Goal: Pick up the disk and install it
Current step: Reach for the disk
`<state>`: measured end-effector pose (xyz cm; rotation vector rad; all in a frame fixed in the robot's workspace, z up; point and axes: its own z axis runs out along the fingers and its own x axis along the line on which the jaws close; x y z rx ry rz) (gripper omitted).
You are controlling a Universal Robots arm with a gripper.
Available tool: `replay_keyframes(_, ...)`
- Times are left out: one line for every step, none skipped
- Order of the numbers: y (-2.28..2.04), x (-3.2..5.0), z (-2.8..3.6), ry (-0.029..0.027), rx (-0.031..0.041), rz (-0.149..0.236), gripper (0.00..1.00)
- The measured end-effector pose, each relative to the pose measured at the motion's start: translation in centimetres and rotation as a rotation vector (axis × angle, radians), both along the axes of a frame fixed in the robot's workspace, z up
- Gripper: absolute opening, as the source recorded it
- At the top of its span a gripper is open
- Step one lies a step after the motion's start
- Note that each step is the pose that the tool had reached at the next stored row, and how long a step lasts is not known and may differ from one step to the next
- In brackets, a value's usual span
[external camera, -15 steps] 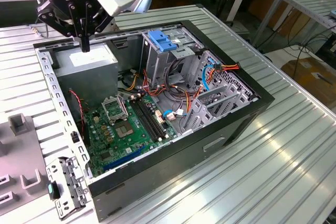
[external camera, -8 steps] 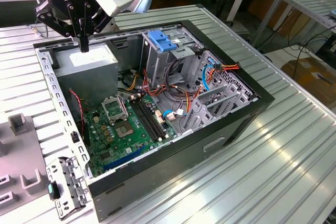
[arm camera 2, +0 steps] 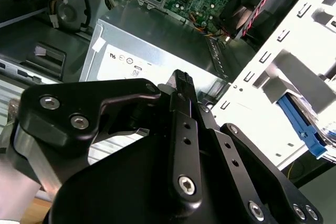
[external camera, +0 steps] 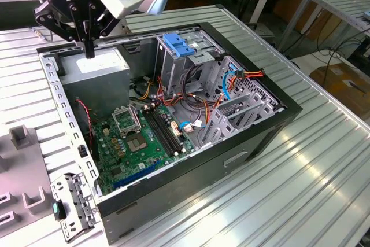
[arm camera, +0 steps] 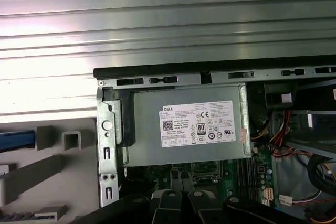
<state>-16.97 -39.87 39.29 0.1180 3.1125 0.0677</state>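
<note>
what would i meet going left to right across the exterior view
grey fixture block → power-supply box → blue handle atop the drive cage → red and orange cable bundle → cardboard box

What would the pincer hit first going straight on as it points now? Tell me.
Most likely the grey power-supply box: in the exterior view the pincer points down just above its white sticker. Depth is unclear, so it might meet the box's edge instead.
</note>
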Motion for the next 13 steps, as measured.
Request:
replay_keyframes(0.00, -0.11, 0.00, 0.0000, 0.0000, 0.000, 0.11)
replay_keyframes(0.00, -0.23, -0.01, 0.0000, 0.0000, 0.000, 0.11)
replay_keyframes(0.00, -0.43, -0.01, 0.0000, 0.0000, 0.000, 0.11)
replay_keyframes(0.00, -0.54, -0.01, 0.0001, -0.0001, 0.000, 0.11)
replay_keyframes(0.00, -0.64, -0.02, 0.0001, 0.0000, 0.000, 0.11)
replay_keyframes(0.00, -0.79, -0.02, 0.0000, 0.0000, 0.000, 0.11)
replay_keyframes(0.00, -0.87, -0.03, 0.0001, 0.0000, 0.000, 0.11)
replay_keyframes(0.00, -0.98, -0.04, 0.0001, 0.0001, 0.000, 0.11)
replay_keyframes(0.00, -1.05, -0.04, 0.0001, 0.0001, 0.000, 0.11)
replay_keyframes(0.00, -1.16, -0.05, 0.0003, 0.0000, 0.000, 0.11)
replay_keyframes(0.00, -1.24, -0.05, 0.0003, 0.0000, 0.000, 0.11)
replay_keyframes(0.00, -1.35, -0.06, 0.0004, 0.0000, 0.000, 0.11)
replay_keyframes(0.00, -1.43, -0.07, 0.0004, 0.0000, 0.000, 0.11)
